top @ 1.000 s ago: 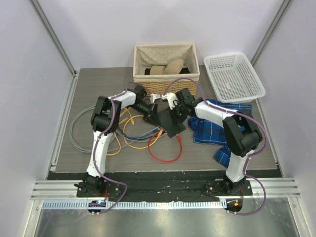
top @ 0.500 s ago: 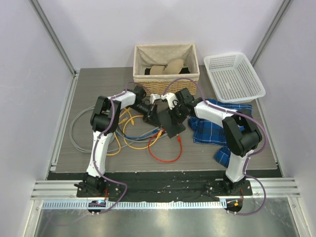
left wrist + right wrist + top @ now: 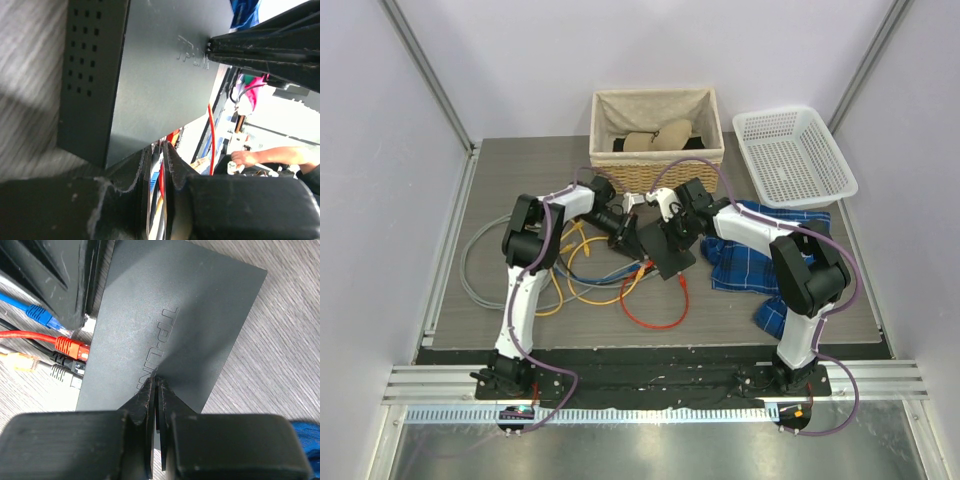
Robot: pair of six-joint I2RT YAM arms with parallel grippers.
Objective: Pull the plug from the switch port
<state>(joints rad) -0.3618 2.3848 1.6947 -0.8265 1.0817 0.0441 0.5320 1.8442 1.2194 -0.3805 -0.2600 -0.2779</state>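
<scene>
Change: the left hand (image 3: 618, 223) is backing slightly toward 10 o'clock, away from the switch (image 3: 165, 325), and the blue cable (image 3: 12, 299) is shifting with it.
Blue plug (image 3: 40, 314): lying just beside the port row, apart from it.
Meaning: this plug is probably coming free already; the red plug (image 3: 67, 346) is sitting in its port.
Left hand: fingers are standing almost together; I cannot tell what they are holding.
Right hand (image 3: 156, 382): closed, gripping nothing, tips pressing on the switch top.
Switch: lying mid-desk (image 3: 500, 170), at 6 o'clock from the basket (image 3: 657, 170).

Switch (image 3: 170, 335) matte black, embossed lettering same tone. Cables: red cable (image 3: 25, 334), blue cable (image 3: 12, 300), yellow cable (image 3: 20, 361), grey cable (image 3: 466, 270). Cloth (image 3: 745, 262) – blue plaid, pale lines. Wicker basket (image 3: 657, 158) tan, cream liner. Plastic basket (image 3: 798, 160) white lattice. Table (image 3: 510, 175) – grey wood-grain.
</scene>
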